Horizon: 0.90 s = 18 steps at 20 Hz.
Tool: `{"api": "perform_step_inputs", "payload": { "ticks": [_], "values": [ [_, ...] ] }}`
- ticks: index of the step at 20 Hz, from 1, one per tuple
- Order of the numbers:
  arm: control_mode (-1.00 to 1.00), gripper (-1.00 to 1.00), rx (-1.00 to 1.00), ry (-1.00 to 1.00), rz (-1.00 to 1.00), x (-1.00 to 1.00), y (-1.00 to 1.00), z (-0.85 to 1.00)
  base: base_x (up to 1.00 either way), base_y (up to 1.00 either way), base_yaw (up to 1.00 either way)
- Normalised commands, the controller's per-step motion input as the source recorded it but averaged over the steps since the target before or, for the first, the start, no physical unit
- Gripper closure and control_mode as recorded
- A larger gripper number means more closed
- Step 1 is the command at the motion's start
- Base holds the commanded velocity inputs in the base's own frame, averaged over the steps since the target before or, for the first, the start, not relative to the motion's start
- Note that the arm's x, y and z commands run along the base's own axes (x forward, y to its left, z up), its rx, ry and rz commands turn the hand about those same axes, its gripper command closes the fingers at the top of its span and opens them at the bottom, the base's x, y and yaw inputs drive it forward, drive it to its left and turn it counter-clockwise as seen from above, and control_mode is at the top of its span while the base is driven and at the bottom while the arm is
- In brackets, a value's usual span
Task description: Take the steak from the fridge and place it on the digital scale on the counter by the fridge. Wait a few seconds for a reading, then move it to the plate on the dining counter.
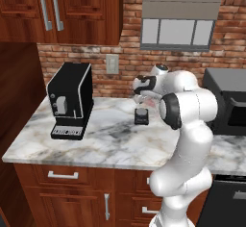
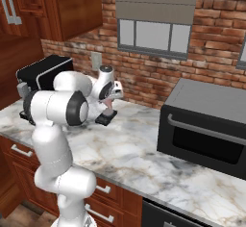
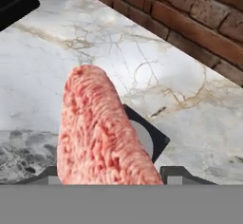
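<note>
Steak over the digital scale on the counter

In the hand view the steak (image 3: pixel 97 130) stands between the gripper (image 3: pixel 110 175) fingers, clasped, above the black digital scale (image 3: pixel 151 137) and slightly left of it. On the marble counter (image 1: pixel 105 142), the coffee machine (image 1: pixel 71 100) sits at 9 o'clock of the scale, the microwave (image 2: pixel 209 125) at 3 o'clock.

In my hand view the steak (image 3: pixel 97 133) covers most of the scale (image 3: pixel 151 140) and its lower end is cut off at the bottom. From the left base view my forearm hides part of the steak (image 1: pixel 152 102); the microwave (image 1: pixel 226 101) runs off the right edge.
</note>
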Motion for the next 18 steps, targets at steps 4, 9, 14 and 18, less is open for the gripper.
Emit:
{"api": "perform_step_inputs", "payload": {
  "ticks": [4,9,14,18],
  "values": [
    [-1.0,1.0,0.09,-0.2,-0.04,-0.7,0.0,1.0,0.0,0.0,0.0],
    [-1.0,1.0,0.1,-0.02,-0.11,-0.92,0.0,1.0,0.0,0.0,0.0],
    [-1.0,1.0,0.09,0.09,-0.17,-1.0,0.0,1.0,0.0,0.0,0.0],
    [-1.0,1.0,0.07,0.28,-0.2,-0.95,0.0,0.97,0.0,0.0,0.0]
  ]
}}
